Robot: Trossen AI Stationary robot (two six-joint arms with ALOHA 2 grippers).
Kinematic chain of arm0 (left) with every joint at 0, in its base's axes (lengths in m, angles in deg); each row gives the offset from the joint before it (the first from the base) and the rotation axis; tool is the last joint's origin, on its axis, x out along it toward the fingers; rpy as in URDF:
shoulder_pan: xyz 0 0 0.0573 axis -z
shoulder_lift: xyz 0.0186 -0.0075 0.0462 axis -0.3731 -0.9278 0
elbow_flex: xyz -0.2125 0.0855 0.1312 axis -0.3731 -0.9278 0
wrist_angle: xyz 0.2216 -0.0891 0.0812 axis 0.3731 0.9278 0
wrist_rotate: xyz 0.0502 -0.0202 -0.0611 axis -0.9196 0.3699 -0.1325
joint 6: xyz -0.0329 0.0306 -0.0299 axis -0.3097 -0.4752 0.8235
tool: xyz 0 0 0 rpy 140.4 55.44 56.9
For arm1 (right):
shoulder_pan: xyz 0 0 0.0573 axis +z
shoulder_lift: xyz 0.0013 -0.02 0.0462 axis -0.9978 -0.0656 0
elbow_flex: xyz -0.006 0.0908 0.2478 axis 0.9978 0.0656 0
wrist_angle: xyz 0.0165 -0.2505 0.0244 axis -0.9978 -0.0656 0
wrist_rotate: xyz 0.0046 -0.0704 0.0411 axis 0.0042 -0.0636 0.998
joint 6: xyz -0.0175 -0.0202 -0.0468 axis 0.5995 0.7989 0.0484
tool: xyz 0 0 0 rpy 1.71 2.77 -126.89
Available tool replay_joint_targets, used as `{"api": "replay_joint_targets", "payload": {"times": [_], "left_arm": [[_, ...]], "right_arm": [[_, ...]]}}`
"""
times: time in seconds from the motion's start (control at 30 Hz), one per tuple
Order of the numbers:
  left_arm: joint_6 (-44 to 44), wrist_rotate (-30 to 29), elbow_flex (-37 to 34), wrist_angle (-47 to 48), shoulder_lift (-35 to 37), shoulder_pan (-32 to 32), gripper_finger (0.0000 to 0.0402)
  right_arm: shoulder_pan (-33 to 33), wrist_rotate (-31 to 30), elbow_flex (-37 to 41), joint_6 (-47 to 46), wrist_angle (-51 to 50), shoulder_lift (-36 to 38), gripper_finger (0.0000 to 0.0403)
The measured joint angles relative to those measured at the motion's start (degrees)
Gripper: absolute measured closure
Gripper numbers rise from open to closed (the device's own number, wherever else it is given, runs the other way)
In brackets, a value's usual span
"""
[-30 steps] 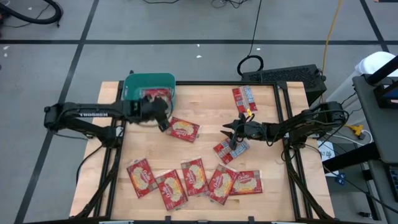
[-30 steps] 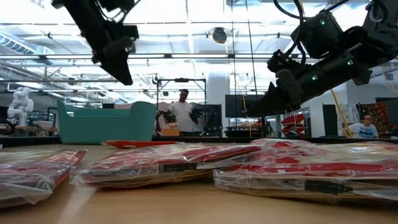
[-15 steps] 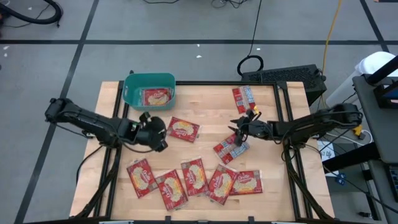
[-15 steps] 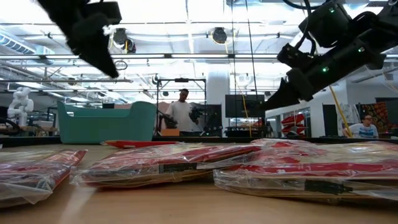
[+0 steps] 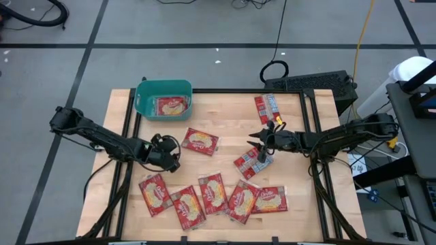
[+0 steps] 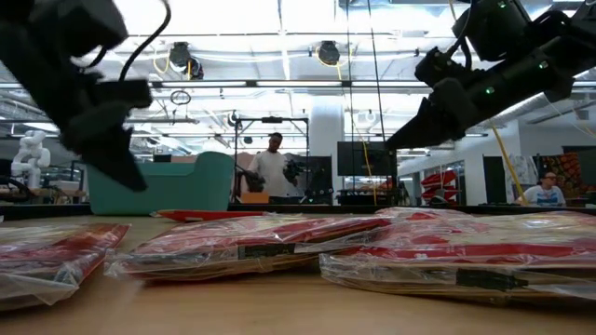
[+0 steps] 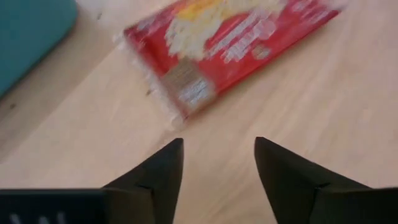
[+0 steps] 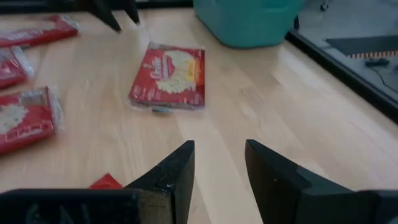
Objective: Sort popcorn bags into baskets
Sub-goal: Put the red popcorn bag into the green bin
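Observation:
A teal basket (image 5: 163, 97) stands at the table's far left with one red popcorn bag (image 5: 171, 105) lying flat in it. My left gripper (image 5: 168, 159) hangs open over bare wood near the middle left, just left of a loose popcorn bag (image 5: 200, 141) that also shows ahead of its fingers (image 7: 230, 43). My right gripper (image 5: 261, 141) is open above the table at the middle right, over the far end of another bag (image 5: 252, 162). Nothing lies between either pair of fingers (image 7: 168, 171) (image 8: 177, 165).
Several popcorn bags lie flat in a row along the near edge (image 5: 212, 192), and one lies at the far right (image 5: 267, 107). Bare wood shows in the middle of the table (image 5: 225, 116). Black frame rails (image 5: 127, 170) run along both sides. People stand in the room beyond (image 6: 273, 167).
My left gripper has swung away from over the basket toward the table's near edge and has sunk low over the wood beside the loose bag. The bag in the basket lies uncovered. My right gripper has risen a little above its bag.

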Motion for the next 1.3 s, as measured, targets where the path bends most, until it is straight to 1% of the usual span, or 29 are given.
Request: {"api": "replay_joint_targets", "payload": {"times": [0.1, 0.2, 0.37, 0.47, 0.57, 0.73, 0.87, 0.97, 1.07, 1.17, 1.23, 1.3], "left_arm": [[0.1, -0.1, -2.9, -2.5, 0.0, -0.4, 0.0177], [-0.5, -0.4, -5.5, -5.0, 0.0, -0.5, 0.0174], [-5.6, -0.5, -10.2, -14.4, 0.0, -0.6, 0.0174], [-6.3, -0.6, -11.8, -17.4, 0.0, -1.5, 0.0174], [-6.4, -0.8, -13.0, -19.2, 0.0, -2.9, 0.0173], [-12.8, -0.7, -13.9, -24.2, -1.1, -4.4, 0.0171], [-18.7, 0.9, -13.9, -28.8, -3.4, -6.1, 0.0149], [-19.6, 1.2, -13.7, -31.0, -5.5, -7.8, 0.013], [-20.4, 2.0, -13.7, -32.7, -7.0, -9.3, 0.0121], [-23.0, 2.3, -13.7, -35.6, -7.6, -10.2, 0.0127], [-25.1, 3.2, -13.8, -36.7, -7.7, -10.8, 0.0144], [-26.7, 4.4, -13.8, -36.9, -7.7, -11.7, 0.0169]], "right_arm": [[0.0, 0.0, 0.0, 0.6, 2.0, 0.0, 0.0266], [0.0, 0.0, 0.0, 1.2, 3.9, 0.0, 0.0266], [0.0, 1.1, 0.0, 1.2, 6.0, 0.0, 0.0266], [0.1, 1.1, 0.0, 1.2, 6.0, 0.0, 0.0266], [0.1, 1.1, 0.0, 1.9, 5.9, 0.0, 0.0266], [0.1, 1.1, 0.0, 4.3, 5.8, 0.0, 0.0266], [0.1, 1.1, 0.0, 5.3, 5.4, 0.0, 0.0266], [0.1, 1.1, 0.0, 6.5, 5.1, 0.0, 0.0266], [0.1, 1.1, 0.0, 7.4, 5.1, 0.0, 0.0266], [0.1, 1.1, 0.0, 8.3, 5.1, 0.0, 0.0266], [0.1, 1.1, 0.0, 8.7, 5.2, 0.0, 0.0266], [0.1, 1.1, 0.0, 8.7, 5.2, 0.0, 0.0266]]}}
